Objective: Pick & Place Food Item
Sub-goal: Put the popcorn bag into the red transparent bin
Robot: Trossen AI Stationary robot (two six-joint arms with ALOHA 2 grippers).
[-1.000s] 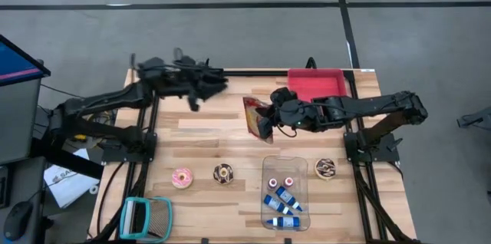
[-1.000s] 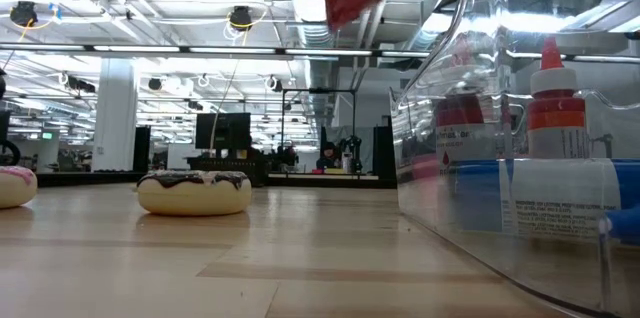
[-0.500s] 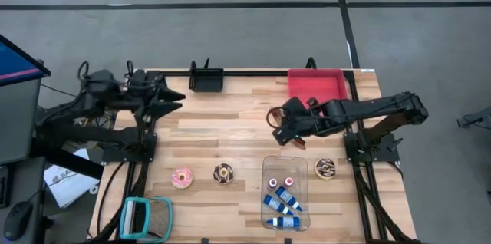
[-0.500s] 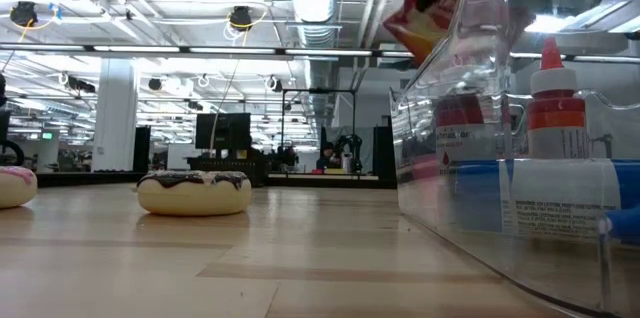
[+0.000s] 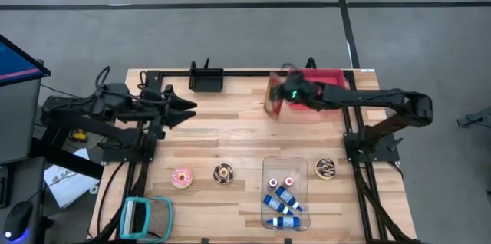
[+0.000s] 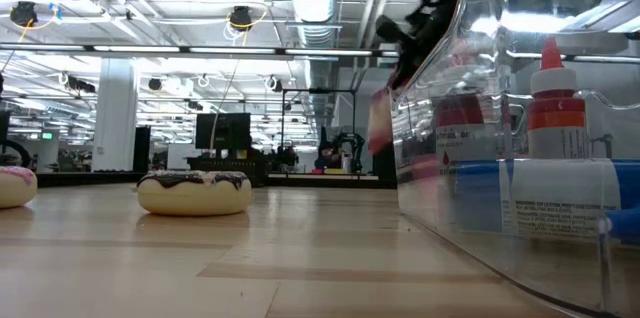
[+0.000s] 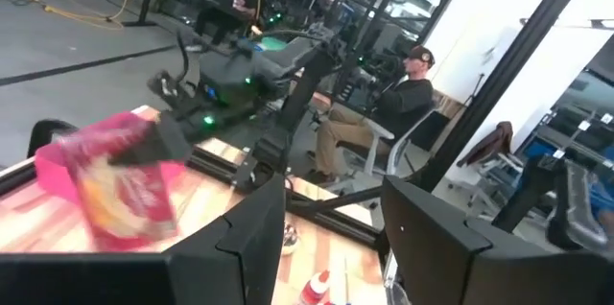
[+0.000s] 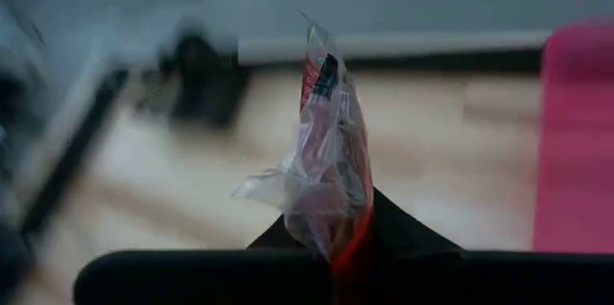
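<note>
Right gripper (image 5: 278,100) clenched on snack bag (image 5: 274,97), at the red tray's (image 5: 328,80) left edge.
Bag is off the table (image 5: 230,140), pinched between the fingers in the wrist view. Left gripper (image 5: 186,108) released, empty, at the table's left side.

A chocolate donut (image 6: 194,192) is sitting on the surface (image 6: 250,258) beside a clear bin (image 6: 520,158) holding bottles (image 6: 555,148)
</note>
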